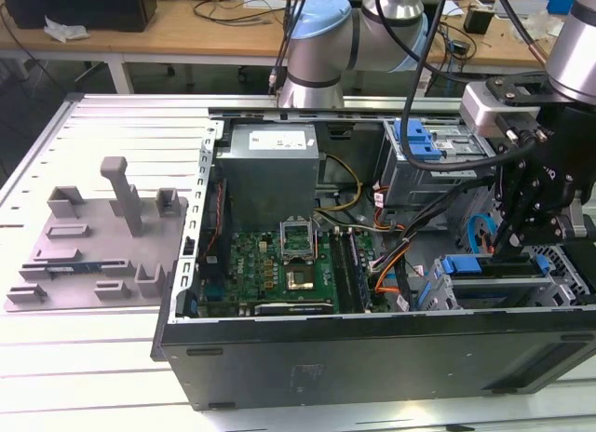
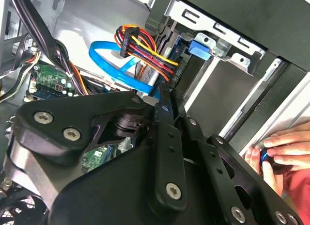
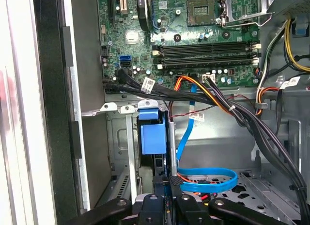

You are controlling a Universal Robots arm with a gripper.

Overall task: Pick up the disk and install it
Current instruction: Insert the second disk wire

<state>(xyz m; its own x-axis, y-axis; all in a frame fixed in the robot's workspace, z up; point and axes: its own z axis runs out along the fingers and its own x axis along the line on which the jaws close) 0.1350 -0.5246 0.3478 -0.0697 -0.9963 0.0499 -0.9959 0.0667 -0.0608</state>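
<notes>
An open computer case (image 1: 372,339) lies on its side on the metal counter (image 1: 93,376), toward the counter's front edge and the exterior view's right. The robot arm (image 1: 321,50) reaches in from the far edge, and its black claw (image 1: 521,232) hangs over the drive bay at the case's corner nearest the exterior view's right.

The disk (image 1: 494,269), with its blue plastic frame, sits in the metal drive cage (image 1: 568,274) at that front corner of the case, directly under the claw. In the first wrist view the blue frame's tab (image 3: 150,137) stands on edge in a slot of the cage, just beside the case wall, and the claw (image 3: 164,203) sits right over it, its fingers (image 3: 189,205) drawn close together around the thin upper edge of the disk; whether they actually press on it I cannot tell. In the second wrist view the claw's black linkage (image 2: 164,152) fills the foreground, with the blue tab (image 2: 199,48) and cage beyond.

A looped blue flat cable (image 3: 208,179) and a bundle of orange, red and yellow wires (image 2: 145,50) lie just beside the bay. The green circuit board (image 1: 279,264) covers part of the case floor. A grey plastic fixture (image 1: 102,236) rests near the counter's edge on the exterior view's left. A person's hand (image 2: 286,147) touches the case's outer wall in the second wrist view.
</notes>
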